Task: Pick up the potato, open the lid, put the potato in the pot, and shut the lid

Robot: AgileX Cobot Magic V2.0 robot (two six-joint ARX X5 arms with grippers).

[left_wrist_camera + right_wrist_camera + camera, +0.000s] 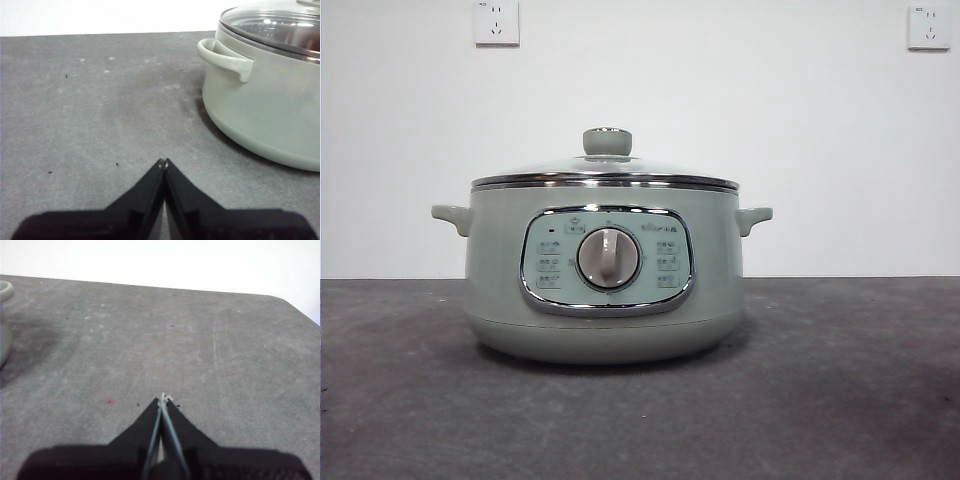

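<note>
The pale sage-green pot point(605, 275) stands in the middle of the grey table, its control panel and grey dial point(609, 258) facing the front view. The clear glass lid point(605, 172) rests on the pot, with its green knob point(607, 141) on top. The potato is out of view in every frame. My left gripper point(164, 162) is shut and empty above bare table, beside the pot point(265, 105) and its side handle point(225, 57). My right gripper point(163, 399) is also shut and empty over bare table, with only an edge of the pot point(4, 325) showing.
The dark grey table point(840, 390) runs to a white wall with two power sockets point(497, 22) high up. In the right wrist view the table's far corner point(280, 300) shows. Neither arm appears in the front view.
</note>
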